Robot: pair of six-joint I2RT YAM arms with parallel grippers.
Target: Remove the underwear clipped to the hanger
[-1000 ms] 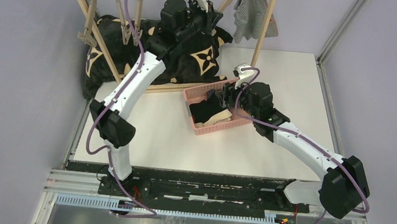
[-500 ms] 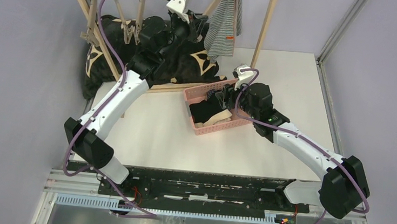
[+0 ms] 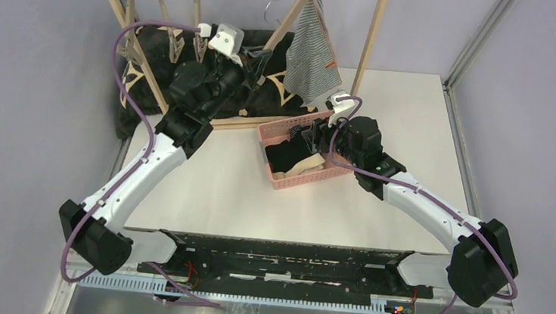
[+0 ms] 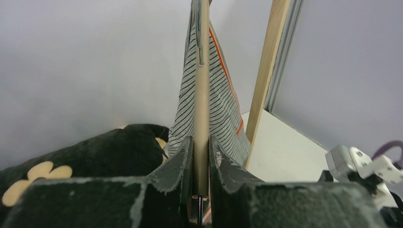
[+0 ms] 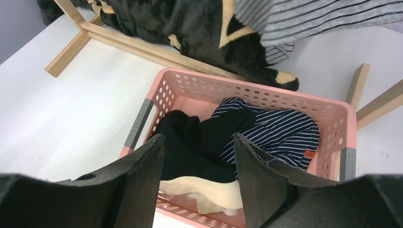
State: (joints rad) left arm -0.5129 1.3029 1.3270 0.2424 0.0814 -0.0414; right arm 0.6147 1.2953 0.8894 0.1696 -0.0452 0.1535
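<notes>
A robot test cell: bare lilac walls, white table, aluminium rail.

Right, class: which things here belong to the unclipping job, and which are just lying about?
Job: grey-and-white striped cloth shorts; wooden clip hanger; navy striped shorts; plain black shorts; pink plastic basket.
Lying about: black floral fleece blanket; wooden rack frame.
</notes>
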